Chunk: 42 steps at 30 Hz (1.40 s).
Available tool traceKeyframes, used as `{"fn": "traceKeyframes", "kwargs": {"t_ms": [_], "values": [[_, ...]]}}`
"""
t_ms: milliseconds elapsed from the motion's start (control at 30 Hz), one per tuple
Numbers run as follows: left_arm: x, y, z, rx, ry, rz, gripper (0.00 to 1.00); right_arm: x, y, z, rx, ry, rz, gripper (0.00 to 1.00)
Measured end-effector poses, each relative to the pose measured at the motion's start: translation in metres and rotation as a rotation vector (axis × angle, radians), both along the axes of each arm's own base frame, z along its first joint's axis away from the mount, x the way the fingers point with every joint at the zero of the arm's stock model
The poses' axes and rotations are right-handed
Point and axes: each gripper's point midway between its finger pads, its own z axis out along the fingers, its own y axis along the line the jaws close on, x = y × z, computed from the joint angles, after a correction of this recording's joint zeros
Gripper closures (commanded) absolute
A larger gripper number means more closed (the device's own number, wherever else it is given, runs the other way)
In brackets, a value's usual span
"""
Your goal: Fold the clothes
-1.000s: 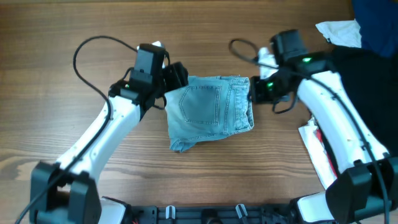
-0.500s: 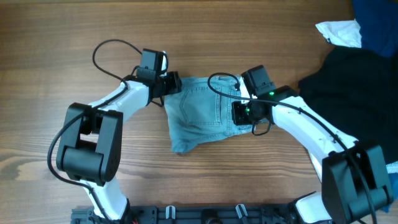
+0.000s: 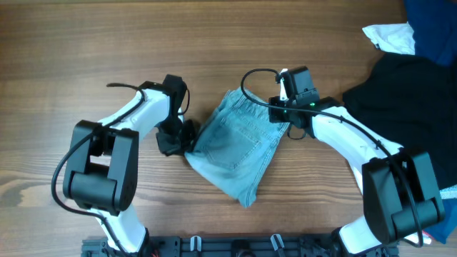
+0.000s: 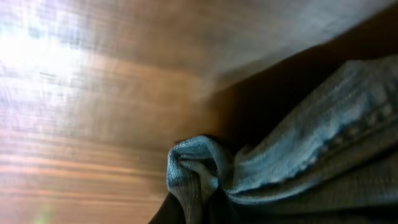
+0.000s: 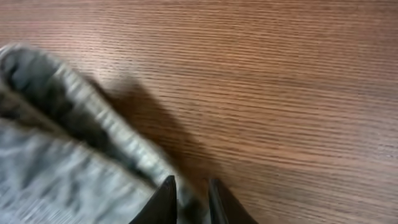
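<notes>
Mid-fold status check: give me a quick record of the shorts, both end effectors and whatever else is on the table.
garment: denim shorts, folded, lying diagonally mid-table
left end effector: at the shorts' left edge, cloth bunched in its grip
right end effector: at the shorts' upper right edge, fingers nearly together; grip unclear
other items: black garment, dark blue cloth and white item, far right
table: wooden

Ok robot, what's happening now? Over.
Left end effector shut on light blue denim shorts. Right end effector at their edge, grip unclear. Black garment lies apart.
</notes>
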Motion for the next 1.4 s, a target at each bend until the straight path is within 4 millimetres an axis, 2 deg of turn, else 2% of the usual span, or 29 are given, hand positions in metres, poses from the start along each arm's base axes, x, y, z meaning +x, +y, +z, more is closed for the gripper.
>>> {"fn": "traceKeyframes", "kwargs": {"t_ms": [100,133,167,200,233,267,300,333,367,433,467,500,567,667,867,967,1167,1200,1233,1333,1367,1400], "values": [[-0.004,-0.001,0.0,-0.002,0.019,0.014,0.87,-0.01,-0.004,-0.004,-0.024,0.05,0.009,0.77],[-0.003,-0.001,-0.001,-0.002,0.016,0.014,0.84,-0.012,-0.005,-0.005,-0.032,0.064,0.011,0.72],[-0.003,-0.001,-0.001,-0.004,0.01,0.014,0.74,-0.016,-0.006,-0.003,-0.042,0.083,0.014,0.68],[-0.002,-0.001,0.0,-0.005,0.0,0.015,0.48,-0.018,-0.007,0.001,-0.046,0.092,0.016,0.68],[0.0,0.001,0.0,0.004,-0.015,0.015,0.16,-0.019,-0.008,0.008,-0.047,0.091,0.015,0.68],[0.003,0.003,0.001,0.013,-0.038,0.007,0.05,-0.019,-0.009,0.023,-0.043,0.069,0.015,0.67],[0.01,0.008,0.002,0.041,-0.074,0.003,0.0,-0.018,-0.009,0.038,-0.04,0.041,0.012,0.66],[0.016,0.013,0.004,0.062,-0.107,0.002,0.0,-0.017,-0.01,0.051,-0.036,0.013,0.009,0.66],[0.026,0.02,0.007,0.091,-0.162,0.006,0.0,-0.018,-0.012,0.075,-0.026,-0.033,0.005,0.66],[0.048,0.028,0.02,0.119,-0.263,0.023,0.0,-0.024,-0.015,0.103,-0.013,-0.084,0.001,0.66],[0.057,0.028,0.027,0.115,-0.306,0.027,0.0,-0.03,-0.017,0.112,-0.011,-0.091,0.0,0.65],[0.077,0.024,0.039,0.082,-0.396,0.016,0.0,-0.037,-0.02,0.119,-0.012,-0.092,-0.005,0.65],[0.102,0.004,0.059,-0.031,-0.524,-0.075,0.0,-0.049,-0.028,0.116,-0.028,-0.048,-0.042,0.63],[0.116,-0.026,0.072,-0.186,-0.636,-0.224,0.0,-0.056,-0.034,0.111,-0.044,-0.006,-0.081,0.62],[0.103,-0.087,0.091,-0.452,-0.754,-0.56,0.0,-0.058,-0.036,0.11,-0.036,0.007,-0.123,0.62],[0.106,-0.103,0.085,-0.492,-0.784,-0.62,0.0,-0.059,-0.037,0.109,-0.031,0.016,-0.14,0.62],[0.103,-0.11,0.026,-0.502,-0.677,-0.639,0.0,-0.063,-0.039,0.107,-0.039,0.033,-0.152,0.62],[0.104,-0.11,0.025,-0.508,-0.677,-0.634,0.04,-0.063,-0.039,0.107,-0.039,0.033,-0.152,0.62],[0.105,-0.111,0.024,-0.511,-0.675,-0.633,0.32,-0.063,-0.039,0.107,-0.039,0.033,-0.152,0.62],[0.1,-0.118,0.019,-0.527,-0.64,-0.64,0.9,-0.063,-0.039,0.107,-0.039,0.032,-0.152,0.62],[0.092,-0.123,0.013,-0.536,-0.609,-0.65,0.96,-0.063,-0.039,0.107,-0.039,0.032,-0.152,0.62],[0.086,-0.125,0.01,-0.538,-0.588,-0.657,0.96,-0.063,-0.039,0.107,-0.039,0.032,-0.152,0.62]]}}
